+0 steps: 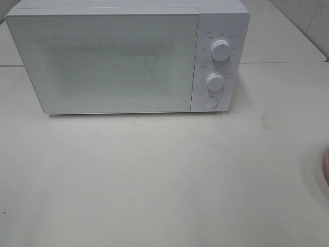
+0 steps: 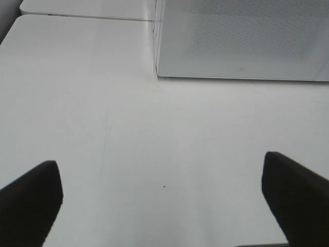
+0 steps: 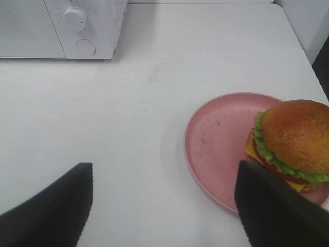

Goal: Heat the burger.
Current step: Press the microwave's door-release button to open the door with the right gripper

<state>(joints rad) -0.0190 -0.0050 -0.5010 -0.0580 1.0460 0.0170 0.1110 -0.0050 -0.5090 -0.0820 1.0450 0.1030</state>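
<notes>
Exterior high view: white microwave (image 1: 118, 62) filling the upper half of the frame, door shut. Two dials (image 1: 220, 50) and a round button (image 1: 209, 102) stacked down its right panel. Pale tabletop (image 1: 154, 180) across the lower half. At the right edge, a little below mid-height, a sliver of the pink plate (image 1: 326, 167).

Right wrist view: the burger (image 3: 293, 141) on the pink plate, set toward one side rather than the middle. Brown bun on top, with lettuce, tomato and cheese showing beneath. Right gripper (image 3: 164, 177) spread wide, holding nothing. One dark finger (image 3: 277, 206) overlapping the plate's rim in view, just beside the burger; contact impossible to tell. Microwave well apart, beyond the plate.

Left wrist view: left gripper (image 2: 159, 177) likewise spread wide and empty over the tabletop, facing the microwave's lower front corner.
</notes>
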